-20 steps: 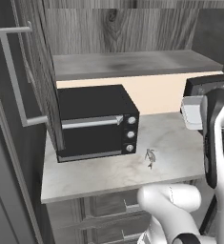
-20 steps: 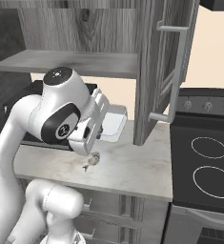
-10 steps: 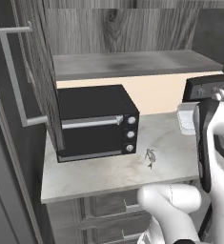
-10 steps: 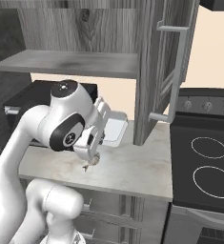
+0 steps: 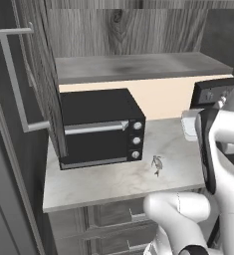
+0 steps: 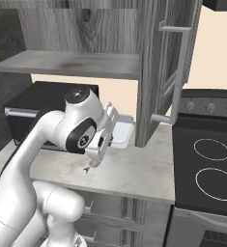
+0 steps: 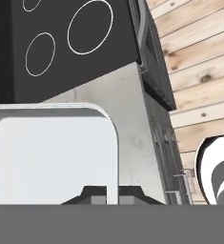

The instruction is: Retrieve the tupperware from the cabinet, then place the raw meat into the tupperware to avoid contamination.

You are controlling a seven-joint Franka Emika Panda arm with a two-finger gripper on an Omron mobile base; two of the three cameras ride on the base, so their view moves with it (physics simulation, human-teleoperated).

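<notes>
On the pale marbled counter [image 5: 113, 182] beneath the open dark grey wood-grain cabinet [image 6: 153, 58], the robot's two-finger gripper [image 7: 112, 194] is shut on the rim of the shallow, clear whitish plastic tupperware [image 7: 51, 157], its two dark finger tips pinching one edge of the box. In the hand view the box spreads away from the fingers, its rounded corner lying over the grey counter, with the black stove top and its white ring burners [image 7: 61, 38] beyond. From the right base view the tupperware [image 6: 120, 133] is at the back of the counter, just beside the cabinet's open door with its long silver bar handle [image 6: 180, 72], partly hidden behind the white arm. The left base view shows it [image 5: 189, 124] at the counter's right end. The raw meat [image 5: 157, 164], a tiny grey-tan streaked lump, lies on the counter in front of the black toaster oven with three knobs [image 5: 101, 127], apart from the box and nearer the counter's front edge.
</notes>
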